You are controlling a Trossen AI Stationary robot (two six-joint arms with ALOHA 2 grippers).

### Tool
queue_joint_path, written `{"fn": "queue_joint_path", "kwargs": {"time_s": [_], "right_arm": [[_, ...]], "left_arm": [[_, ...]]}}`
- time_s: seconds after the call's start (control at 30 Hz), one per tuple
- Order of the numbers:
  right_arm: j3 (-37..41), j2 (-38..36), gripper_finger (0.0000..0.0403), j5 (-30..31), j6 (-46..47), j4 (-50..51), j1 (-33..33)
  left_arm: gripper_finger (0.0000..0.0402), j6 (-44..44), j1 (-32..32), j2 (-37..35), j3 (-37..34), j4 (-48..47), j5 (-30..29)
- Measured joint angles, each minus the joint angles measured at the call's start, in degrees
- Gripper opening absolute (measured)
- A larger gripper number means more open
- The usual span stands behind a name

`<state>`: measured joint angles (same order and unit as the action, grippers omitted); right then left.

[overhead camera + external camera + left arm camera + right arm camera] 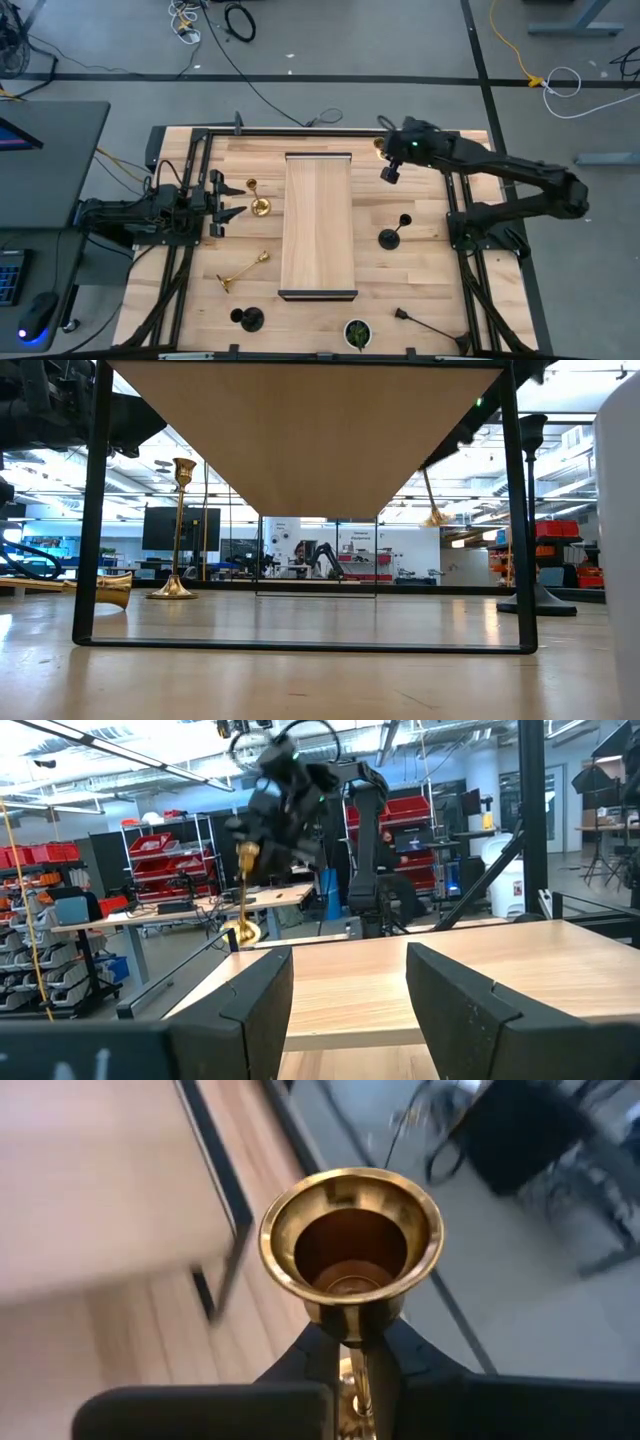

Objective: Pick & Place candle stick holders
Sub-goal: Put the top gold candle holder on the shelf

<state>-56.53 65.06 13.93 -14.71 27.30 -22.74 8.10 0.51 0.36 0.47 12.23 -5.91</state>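
right gripper (pixel 384 150), upper right of the high view, jaws seemingly clamped on a gold holder (pixel 351 1245); left gripper (pixel 228 197) released, mid-left.

Overhead looks straight down; low camera sights level under the wooden riser (pixel 305 435); wrists ride close.

gold holder (pixel 259 206) upright, left of riser | gold holder (pixel 243 270) lying on its side, front left | gold holder (pixel 350 1250) lifted in right tool (pixel 386 150) | black holders: upright (pixel 390 236), upright (pixel 249 319), lying (pixel 428 324)
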Motion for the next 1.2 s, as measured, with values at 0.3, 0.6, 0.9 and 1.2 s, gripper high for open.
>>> {"fn": "queue_joint_path", "kwargs": {"time_s": [0.3,0.6,0.9,1.2], "right_arm": [[0.0,-6.1,0.0016,-7.4,10.3,-11.1,4.1],[-0.1,-2.3,0.0016,-18.1,17.3,-22.1,8.3],[-0.1,7.9,0.0016,-20.9,17.4,-33.7,8.6],[-5.8,15.7,0.0016,-22.5,18.4,-34.1,8.2]], "left_arm": [[0.0197,0.0,0.0,0.0,0.0,0.0,0.0],[0.0197,0.0,0.0,0.0,0.0,0.1,0.0],[0.0197,0.0,0.0,0.0,0.0,0.4,0.0],[0.0197,0.0,0.0,0.0,0.0,0.4,0.0]]}}
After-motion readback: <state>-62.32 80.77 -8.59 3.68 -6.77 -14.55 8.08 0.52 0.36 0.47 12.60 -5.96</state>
